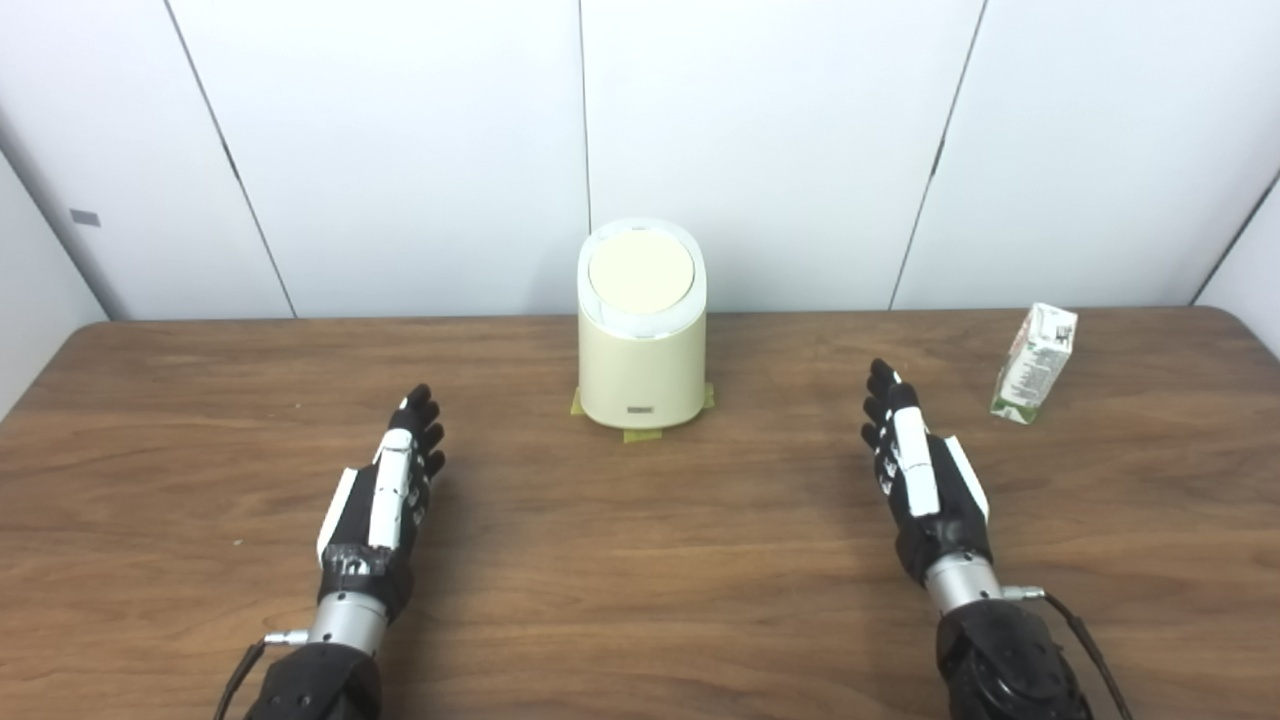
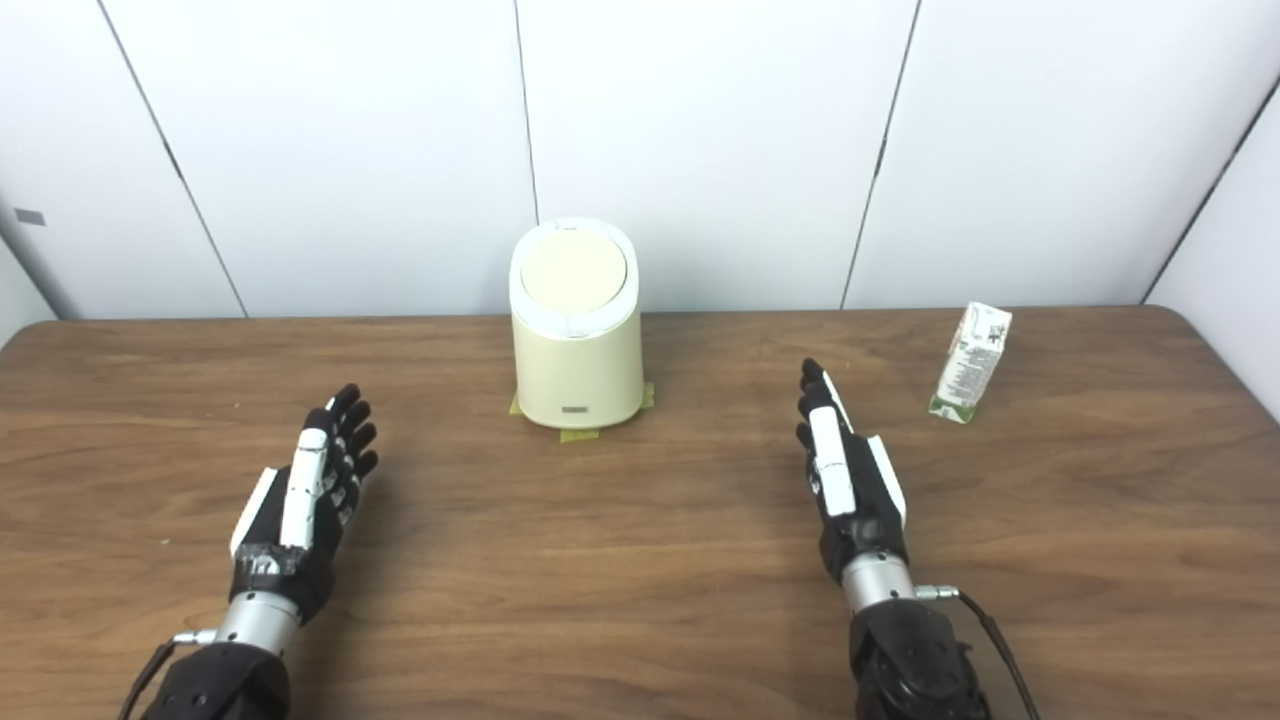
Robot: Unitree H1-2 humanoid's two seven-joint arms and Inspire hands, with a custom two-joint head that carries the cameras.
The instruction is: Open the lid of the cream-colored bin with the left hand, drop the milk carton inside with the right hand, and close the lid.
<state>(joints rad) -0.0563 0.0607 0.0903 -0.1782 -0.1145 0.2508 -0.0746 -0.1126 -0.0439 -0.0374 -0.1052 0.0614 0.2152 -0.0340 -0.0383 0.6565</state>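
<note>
Brown wood-grain fills the lower two thirds of the frame: a table (image 1: pixel 640 560) with rounded far corners. Nearest, at the bottom edge, two black forearms come in, one at lower left and one at lower right. The left hand (image 1: pixel 385 505), black with white panels, sits left of centre in the lower half, fingers stretched out forward and slightly spread, holding nothing. The right hand (image 1: pixel 925 480) mirrors it right of centre, turned more on its edge, fingers extended and apart, also empty. Both hands point toward the back of the table, held above the wood, not touching it. Further back, at the centre of the frame, stands the cream-colored bin (image 1: pixel 641 370), upright, an oval tub with a small dark label low on its front. Its lid (image 1: pixel 641 268) is shut, a pale round disc set in a white rim that slopes toward the viewer. Bits of yellow-green tape (image 1: pixel 640 434) peek from under the bin's base. At the right of the frame, beyond the right hand and well apart from it and the bin, the milk carton (image 1: pixel 1034 363) stands on the table, white with green print, leaning a little. Behind everything, across the top of the frame, is a wall of white panels (image 1: pixel 400 150) divided by thin dark seams.
</note>
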